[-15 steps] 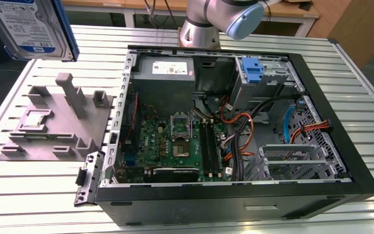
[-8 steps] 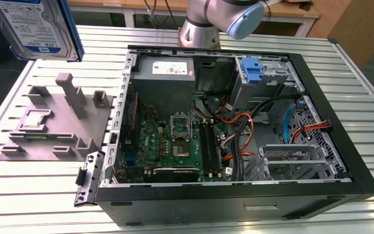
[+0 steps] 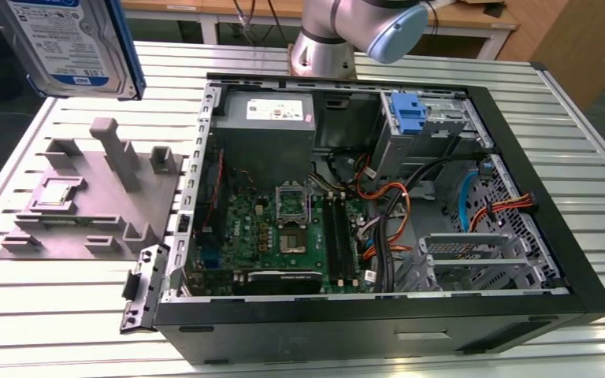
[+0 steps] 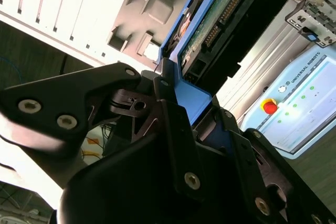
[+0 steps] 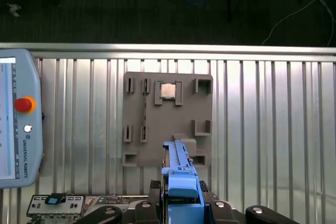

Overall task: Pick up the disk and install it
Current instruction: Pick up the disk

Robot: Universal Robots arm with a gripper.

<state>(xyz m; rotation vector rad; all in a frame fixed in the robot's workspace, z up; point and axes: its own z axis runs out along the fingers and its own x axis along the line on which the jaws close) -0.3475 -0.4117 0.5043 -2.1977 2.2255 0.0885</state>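
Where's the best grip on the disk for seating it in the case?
On the blue carrier frame at one end, jaws across the thin dimension, coming in from that end. That is how the gripper holds the disk now: edge-on above the grey stand, with the long body free. The flat, narrow shape suits a pinch there.
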